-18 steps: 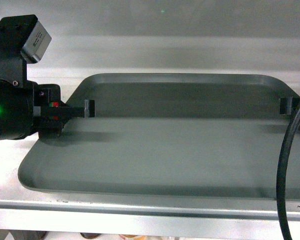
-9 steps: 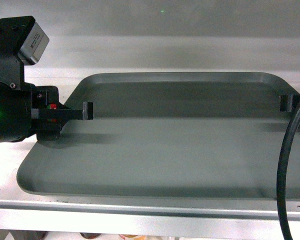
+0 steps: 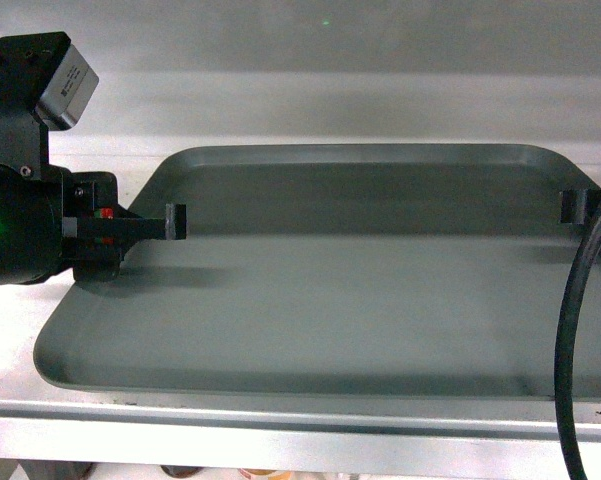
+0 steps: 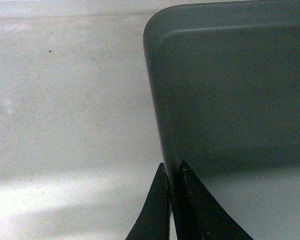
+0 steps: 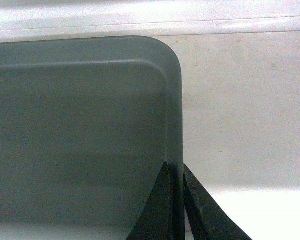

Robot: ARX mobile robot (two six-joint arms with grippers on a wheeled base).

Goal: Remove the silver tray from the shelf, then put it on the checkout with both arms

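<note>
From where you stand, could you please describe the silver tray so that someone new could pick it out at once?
Look at the white shelf that fills the head view. Lying flat on it is the silver tray, a wide dull grey rectangle with rounded corners and a low raised rim. It is the only dark thing on the board, and the left gripper and right gripper each pinch one of its short side rims.

Head faces the silver tray [image 3: 330,290]; wrists look closely down its corners.

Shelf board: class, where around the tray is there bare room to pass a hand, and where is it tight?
Bare shelf lies left of the silver tray and right of it. It is tight at both short rims, where the left claw and right claw pinch the rim.
</note>
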